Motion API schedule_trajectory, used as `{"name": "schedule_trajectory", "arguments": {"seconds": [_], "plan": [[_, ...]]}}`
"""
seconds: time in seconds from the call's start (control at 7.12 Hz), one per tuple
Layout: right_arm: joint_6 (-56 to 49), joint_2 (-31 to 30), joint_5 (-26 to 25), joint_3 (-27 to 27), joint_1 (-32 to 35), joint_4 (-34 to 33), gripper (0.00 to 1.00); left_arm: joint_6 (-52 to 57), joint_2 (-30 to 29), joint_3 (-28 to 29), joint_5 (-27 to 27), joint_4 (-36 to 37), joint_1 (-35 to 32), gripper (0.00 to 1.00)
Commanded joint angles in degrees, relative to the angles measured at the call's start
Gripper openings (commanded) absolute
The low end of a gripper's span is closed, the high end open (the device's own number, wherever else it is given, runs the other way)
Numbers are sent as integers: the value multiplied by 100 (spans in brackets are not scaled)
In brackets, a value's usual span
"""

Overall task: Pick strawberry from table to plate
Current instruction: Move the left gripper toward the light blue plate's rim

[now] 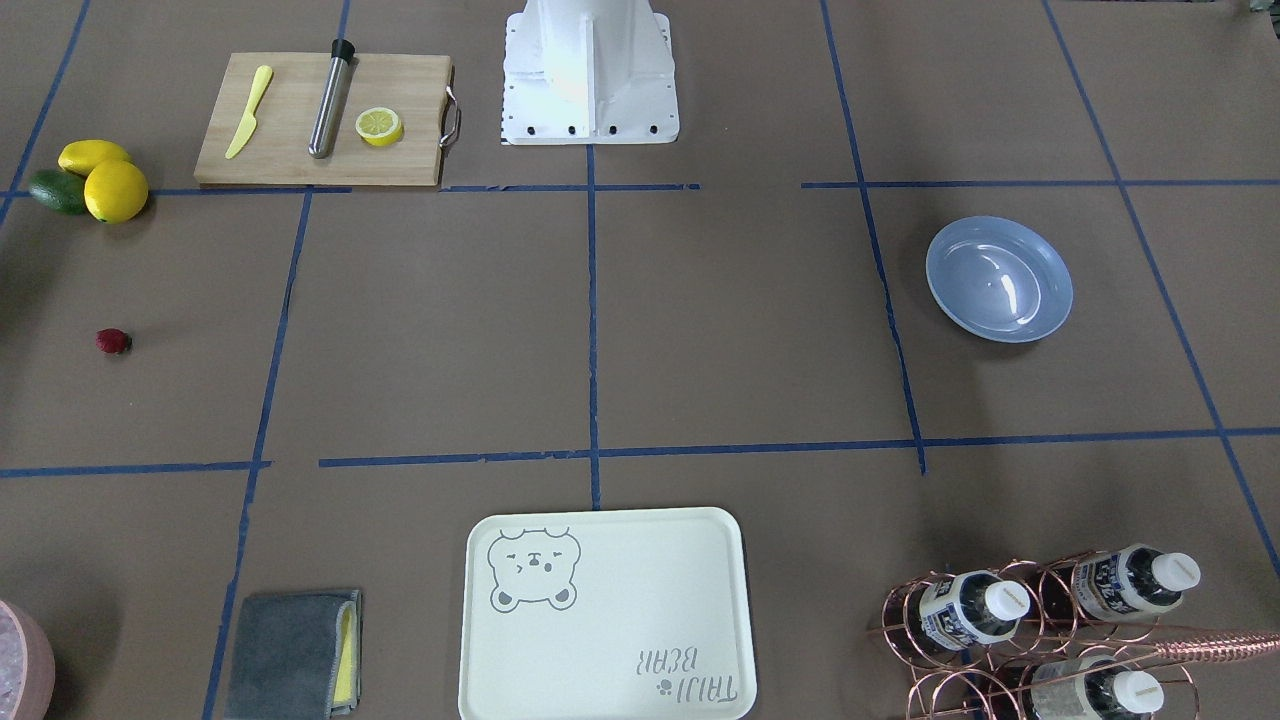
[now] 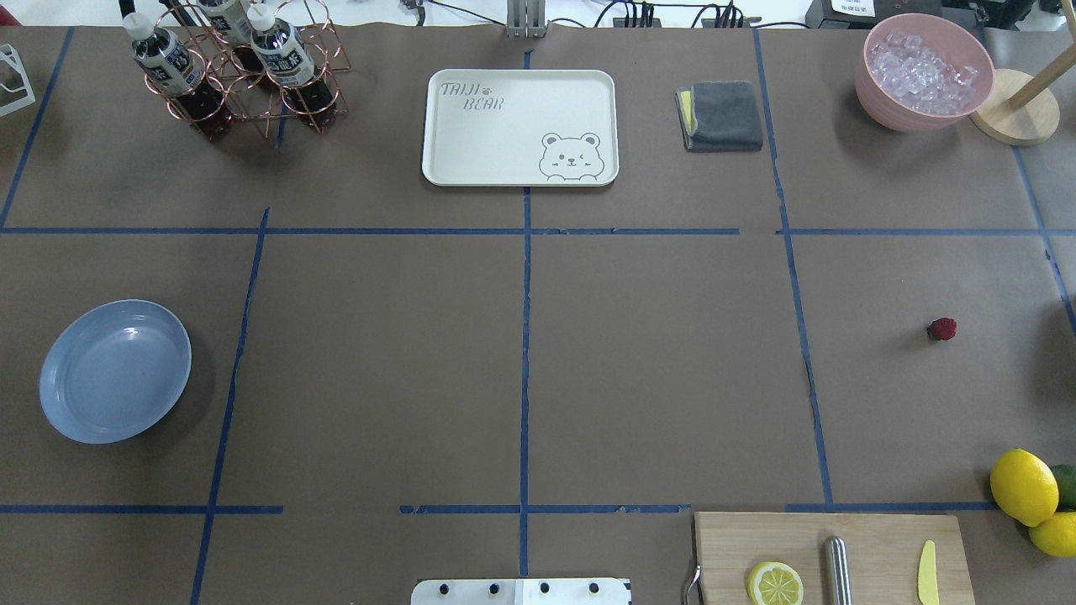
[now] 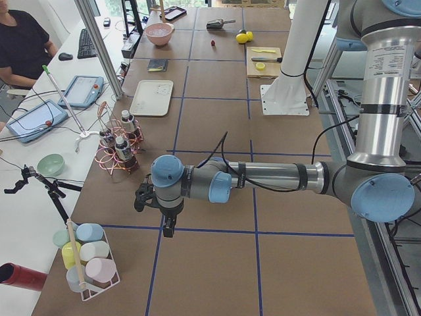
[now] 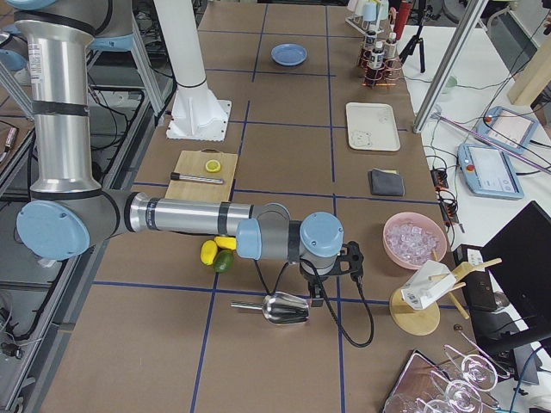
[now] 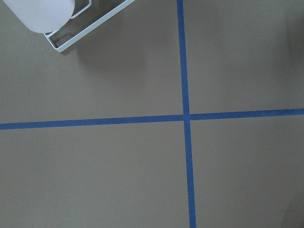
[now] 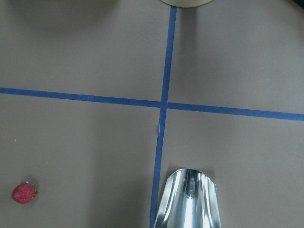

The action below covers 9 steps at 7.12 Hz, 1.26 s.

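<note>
The strawberry (image 2: pixel 942 328) is a tiny dark-red berry lying on the brown table (image 2: pixel 378 361) far to the robot's right; it also shows as the strawberry (image 1: pixel 113 341) and the strawberry (image 6: pixel 23 193) at the lower left of the right wrist view. The light-blue plate (image 2: pixel 115 370) sits bare on the table's left side, seen too as the plate (image 1: pixel 999 279). My right gripper (image 4: pixel 317 295) hangs over a tape crossing past the strawberry, beside a metal scoop (image 4: pixel 280 308). My left gripper (image 3: pixel 169 227) hovers well above the table's left end. I cannot tell whether either is open or shut.
A cutting board (image 2: pixel 828 555) holds a lemon half, a metal cylinder and a yellow knife. Lemons (image 2: pixel 1023 486) lie beside it. A bear-print tray (image 2: pixel 520 126), a grey cloth (image 2: pixel 721 115), a bottle rack (image 2: pixel 239 71) and an ice bowl (image 2: pixel 923 71) line the far edge. A person sits in the exterior left view.
</note>
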Motion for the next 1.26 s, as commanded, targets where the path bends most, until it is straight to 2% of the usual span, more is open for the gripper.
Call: {"name": "schedule_trajectory", "arguments": {"seconds": [0.0, 0.14, 0.28, 0.42, 0.7, 0.84, 0.98, 1.12], "plan": [[0, 61, 21, 19, 5, 0, 100, -3, -11, -20, 3, -132, 70, 100], [9, 62, 30, 45, 5, 0, 100, -46, -3, 15, 12, -524, 349, 100], [9, 62, 30, 106, 5, 0, 100, -343, -37, -20, 12, -581, 534, 100], [9, 62, 13, 133, 5, 0, 100, -1459, -38, -229, 12, -834, 1041, 100], [18, 62, 12, 159, 5, 9, 100, -3309, 258, -293, 21, -2165, 1868, 100], [0, 45, -14, 299, 5, 18, 100, -4282, 583, -249, 143, -3312, 2333, 100], [18, 18, 90, 283, 5, -61, 100, -5023, 926, -240, 318, -4159, 2782, 100], [235, -8, 579, 204, 5, -18, 100, -5256, 1051, -231, 372, -4428, 3021, 100]]}}
